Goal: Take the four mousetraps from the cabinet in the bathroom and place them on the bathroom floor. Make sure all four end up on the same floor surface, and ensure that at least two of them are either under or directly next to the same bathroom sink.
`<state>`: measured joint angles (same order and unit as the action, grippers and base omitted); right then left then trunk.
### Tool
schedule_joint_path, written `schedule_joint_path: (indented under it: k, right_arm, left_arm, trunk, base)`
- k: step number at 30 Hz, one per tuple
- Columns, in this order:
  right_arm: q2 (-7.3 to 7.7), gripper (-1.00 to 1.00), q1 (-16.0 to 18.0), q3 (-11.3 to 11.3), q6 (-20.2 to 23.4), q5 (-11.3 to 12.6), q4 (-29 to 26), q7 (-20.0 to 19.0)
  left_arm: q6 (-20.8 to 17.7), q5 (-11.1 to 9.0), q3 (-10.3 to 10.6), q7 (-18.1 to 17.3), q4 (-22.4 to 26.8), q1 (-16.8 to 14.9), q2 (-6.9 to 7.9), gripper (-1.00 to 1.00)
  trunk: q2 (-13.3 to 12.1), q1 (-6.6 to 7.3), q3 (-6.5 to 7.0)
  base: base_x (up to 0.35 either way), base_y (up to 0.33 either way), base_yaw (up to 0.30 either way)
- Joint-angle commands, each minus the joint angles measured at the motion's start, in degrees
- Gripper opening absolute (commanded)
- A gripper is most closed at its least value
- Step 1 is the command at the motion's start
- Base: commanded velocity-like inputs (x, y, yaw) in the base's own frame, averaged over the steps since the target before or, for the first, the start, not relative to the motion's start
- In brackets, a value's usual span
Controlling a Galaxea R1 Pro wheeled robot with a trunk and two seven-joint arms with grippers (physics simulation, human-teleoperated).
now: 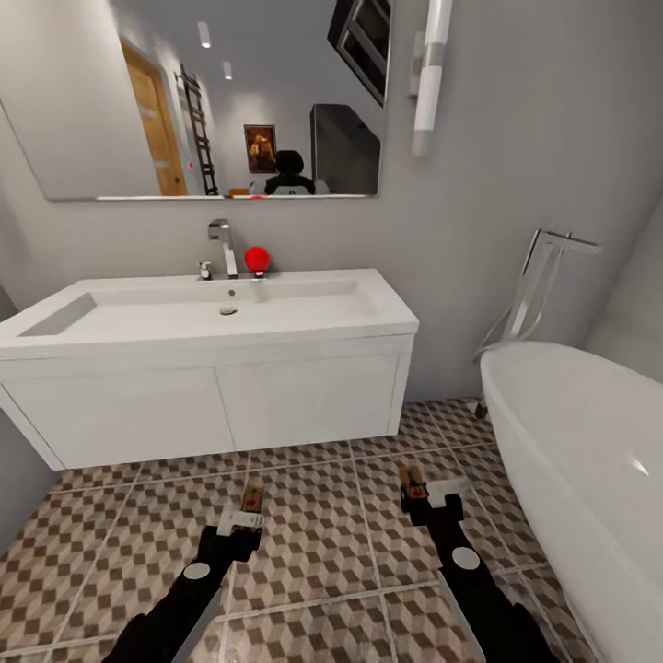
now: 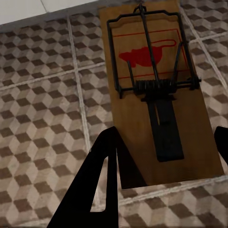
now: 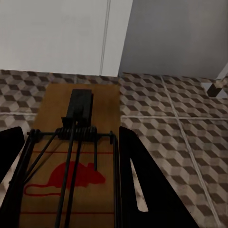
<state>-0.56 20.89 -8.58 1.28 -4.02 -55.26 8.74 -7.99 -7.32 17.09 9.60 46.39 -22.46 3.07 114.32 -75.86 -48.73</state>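
The left gripper (image 1: 241, 521) grips a mousetrap (image 1: 250, 500) between its fingers, its jaws closed on the board's edges; the wrist view shows that trap (image 2: 159, 95) running out ahead of the fingertips, above the cube-patterned bathroom floor (image 1: 313, 543). The right gripper (image 1: 429, 505) likewise clamps a second mousetrap (image 1: 412, 481), whose board (image 3: 76, 156) lies between its dark fingers (image 3: 142, 185). Ahead of both grippers stands the white sink cabinet (image 1: 212, 405); a bathtub (image 1: 580, 442) lies beside the right gripper.

Bare tiled floor (image 1: 313, 543) before vanity (image 1: 212, 405).
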Motion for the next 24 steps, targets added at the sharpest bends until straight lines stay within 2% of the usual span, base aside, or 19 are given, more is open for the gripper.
schedule_joint_path:
  k: [1, 24]
  right_arm:
    - [0.02, -1.00, 0.03, -0.12, 0.12, -0.37, -0.05, 0.40]
    - [-0.05, -1.00, 0.02, -0.12, 0.12, -0.37, -0.11, 0.40]
  left_arm:
    - [-0.27, -0.50, 0.40, 0.59, 0.08, -0.04, 0.10, -1.00]
    - [-0.27, -0.48, 0.40, 0.59, -0.39, -0.04, -0.01, -1.00]
  trunk:
    - [0.44, -0.22, -0.33]
    - [9.66, -5.27, -6.53]
  base:
    - [0.000, 0.000, 0.000]
    - [0.000, 0.000, 0.000]
